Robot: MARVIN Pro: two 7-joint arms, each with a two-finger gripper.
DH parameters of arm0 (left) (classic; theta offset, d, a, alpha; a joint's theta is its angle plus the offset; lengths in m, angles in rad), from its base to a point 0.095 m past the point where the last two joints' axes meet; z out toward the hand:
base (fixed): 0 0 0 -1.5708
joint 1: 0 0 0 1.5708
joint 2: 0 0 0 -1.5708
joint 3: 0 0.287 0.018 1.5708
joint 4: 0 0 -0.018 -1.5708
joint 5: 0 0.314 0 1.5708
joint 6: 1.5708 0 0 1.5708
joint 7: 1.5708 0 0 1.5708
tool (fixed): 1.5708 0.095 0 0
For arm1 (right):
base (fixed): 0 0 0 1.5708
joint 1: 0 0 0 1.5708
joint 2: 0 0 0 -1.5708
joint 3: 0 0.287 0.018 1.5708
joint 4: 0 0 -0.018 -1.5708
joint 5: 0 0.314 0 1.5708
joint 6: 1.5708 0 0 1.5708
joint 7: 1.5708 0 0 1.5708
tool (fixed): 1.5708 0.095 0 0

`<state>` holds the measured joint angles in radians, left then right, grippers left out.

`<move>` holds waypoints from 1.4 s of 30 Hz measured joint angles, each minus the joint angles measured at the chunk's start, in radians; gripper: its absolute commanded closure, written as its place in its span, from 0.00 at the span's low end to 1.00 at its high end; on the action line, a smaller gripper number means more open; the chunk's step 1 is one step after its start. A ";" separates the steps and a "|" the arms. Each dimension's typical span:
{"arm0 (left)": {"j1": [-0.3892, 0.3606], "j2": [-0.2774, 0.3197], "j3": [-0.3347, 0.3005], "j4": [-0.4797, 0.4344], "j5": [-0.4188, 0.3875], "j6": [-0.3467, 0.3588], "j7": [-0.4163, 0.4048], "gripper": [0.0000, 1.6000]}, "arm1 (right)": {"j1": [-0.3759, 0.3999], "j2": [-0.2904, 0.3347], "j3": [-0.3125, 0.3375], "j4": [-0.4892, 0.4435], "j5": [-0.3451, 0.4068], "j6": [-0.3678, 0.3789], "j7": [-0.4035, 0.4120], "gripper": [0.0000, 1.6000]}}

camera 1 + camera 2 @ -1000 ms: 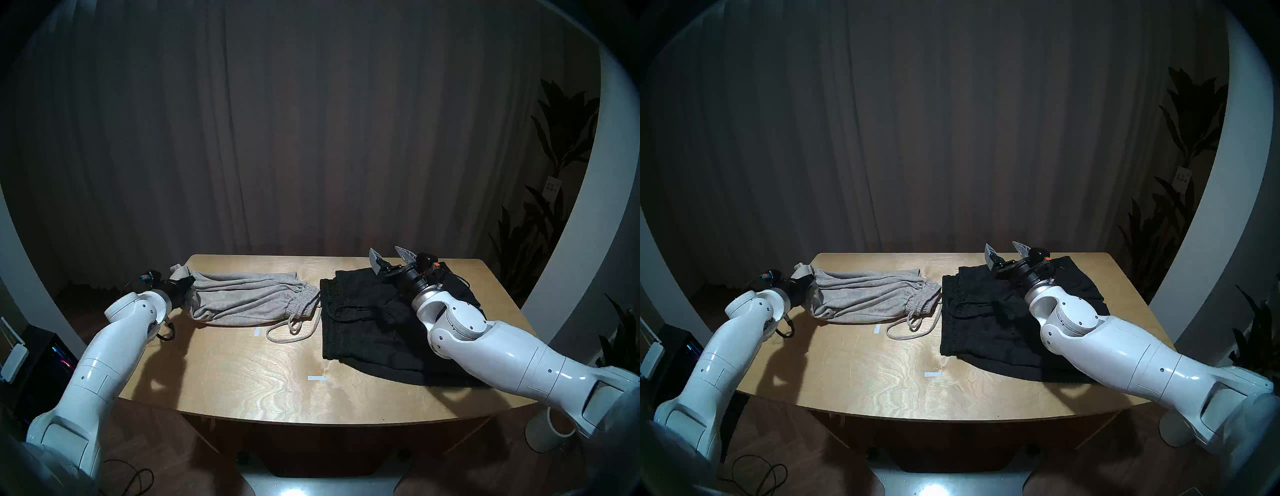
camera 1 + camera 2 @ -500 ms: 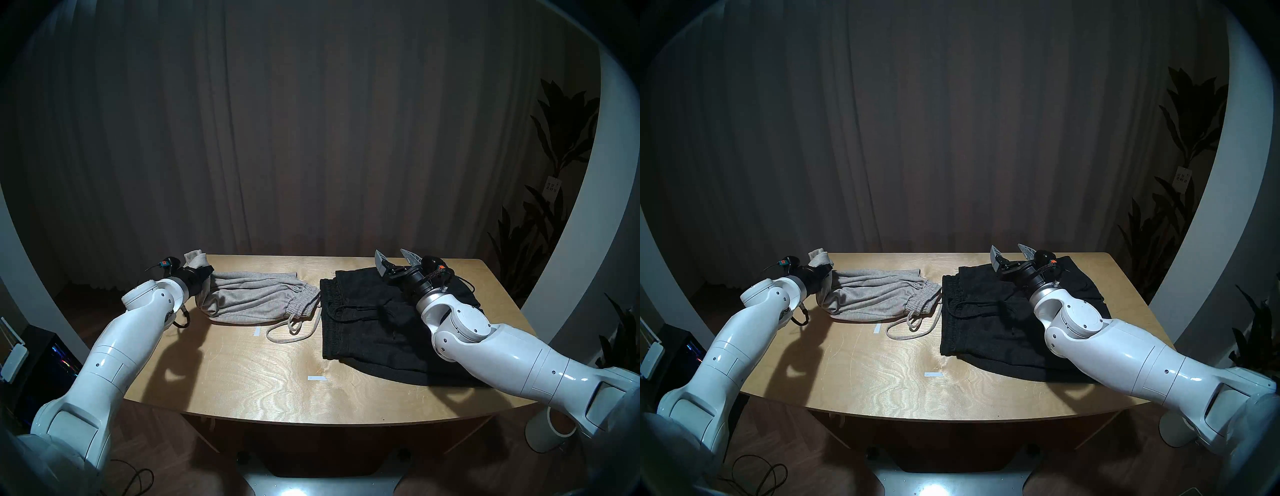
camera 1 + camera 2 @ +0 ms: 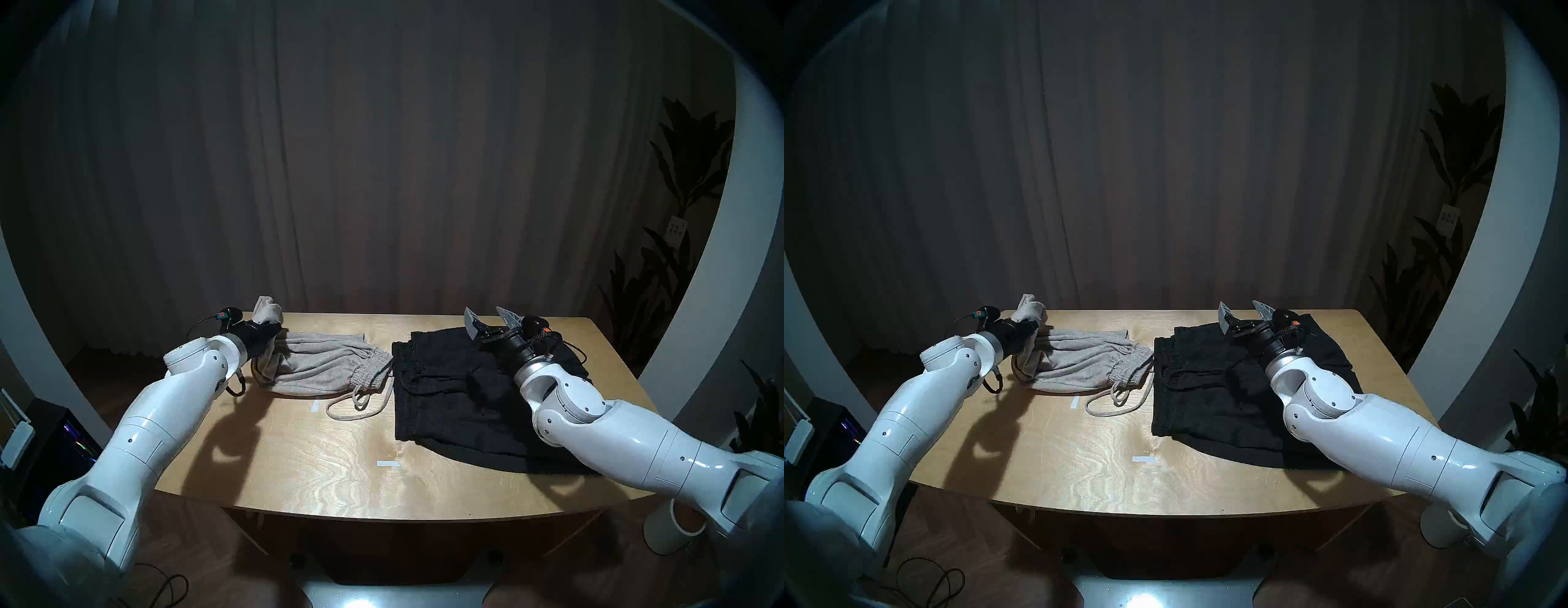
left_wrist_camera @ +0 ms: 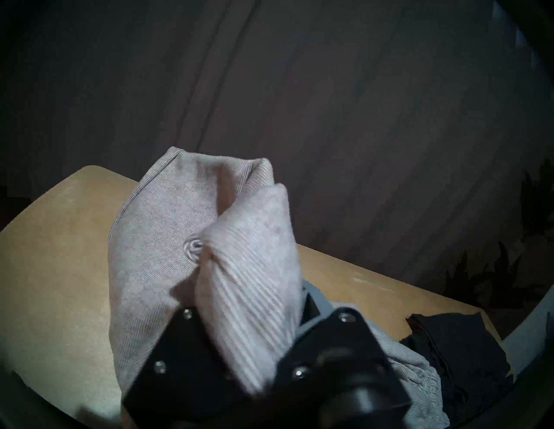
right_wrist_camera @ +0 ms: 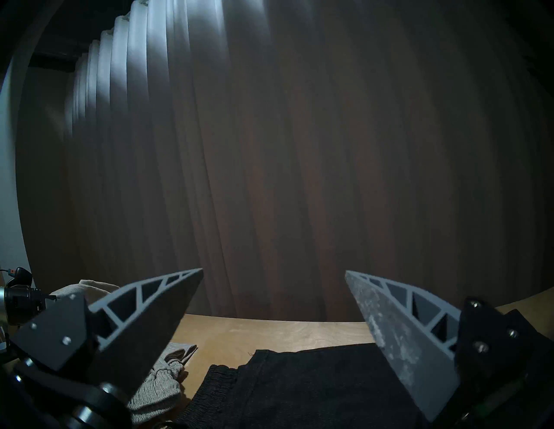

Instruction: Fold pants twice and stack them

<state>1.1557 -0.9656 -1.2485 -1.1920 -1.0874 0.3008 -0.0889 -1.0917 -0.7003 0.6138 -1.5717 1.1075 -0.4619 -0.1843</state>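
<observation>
While the left hand [image 3: 266,327] pinches a bunched end of the grey pants [image 3: 322,365], the rest trails right of it on the table [image 3: 322,463]. Spread wide, the right hand [image 3: 490,320] hangs empty above the black pants [image 3: 445,407] lying beneath it.

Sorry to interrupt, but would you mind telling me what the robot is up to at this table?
It is folding two pairs of pants on a wooden table. The left gripper is shut on the leg end of the grey pants, holding it lifted above the table while the waistband end lies flat. The right gripper hangs open and empty above the black pants, which lie folded flat to the right, not yet stacked with the grey pair.
</observation>
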 measured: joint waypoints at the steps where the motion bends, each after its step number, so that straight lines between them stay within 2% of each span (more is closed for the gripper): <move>1: 0.001 0.001 0.003 -0.005 0.001 0.001 -0.003 1.00 | -0.001 0.001 0.000 -0.001 0.000 -0.002 -0.001 0.00; 15: 0.028 0.018 0.063 -0.139 0.016 0.029 -0.050 1.00 | -0.022 0.032 0.000 -0.029 -0.007 -0.030 -0.012 0.00; 25: 0.076 0.042 0.134 -0.255 0.081 0.026 -0.055 1.00 | -0.045 0.058 0.001 -0.050 0.000 -0.050 -0.017 0.00; 26: 0.078 0.043 0.147 -0.262 0.097 0.024 -0.052 0.96 | -0.047 0.060 0.001 -0.052 0.002 -0.051 -0.017 0.00; 27: 0.079 0.043 0.163 -0.267 0.116 0.023 -0.045 0.73 | -0.049 0.062 0.001 -0.053 0.004 -0.053 -0.017 0.00; 29: 0.079 0.041 0.188 -0.271 0.143 0.021 -0.033 0.62 | -0.051 0.065 0.001 -0.055 0.006 -0.055 -0.017 0.00; 30: 0.078 0.038 0.201 -0.272 0.157 0.021 -0.025 0.54 | -0.053 0.067 0.001 -0.056 0.008 -0.057 -0.016 0.00; 31: 0.077 0.033 0.215 -0.272 0.172 0.021 -0.014 0.29 | -0.054 0.068 0.001 -0.056 0.009 -0.058 -0.015 0.00; 32: 0.075 0.027 0.228 -0.271 0.184 0.021 -0.004 0.31 | -0.054 0.070 0.001 -0.057 0.011 -0.059 -0.014 0.00; 34: 0.070 0.014 0.249 -0.266 0.202 0.021 0.011 0.11 | -0.054 0.072 0.002 -0.058 0.013 -0.062 -0.013 0.00; 35: 0.068 0.009 0.255 -0.265 0.206 0.021 0.015 0.05 | -0.054 0.073 0.002 -0.058 0.013 -0.063 -0.012 0.00; 38: 0.060 -0.011 0.277 -0.262 0.220 0.022 0.030 0.00 | -0.054 0.077 0.002 -0.058 0.016 -0.067 -0.011 0.00; 40: 0.056 -0.017 0.284 -0.262 0.225 0.022 0.034 0.19 | -0.054 0.079 0.002 -0.058 0.018 -0.069 -0.010 0.00; 42: 0.052 -0.023 0.290 -0.264 0.227 0.024 0.036 0.24 | -0.054 0.081 0.003 -0.058 0.020 -0.072 -0.009 0.00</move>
<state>1.2081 -0.9882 -0.9587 -1.4560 -0.8601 0.3245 -0.0526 -1.1462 -0.6195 0.6163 -1.6298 1.1279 -0.5341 -0.1934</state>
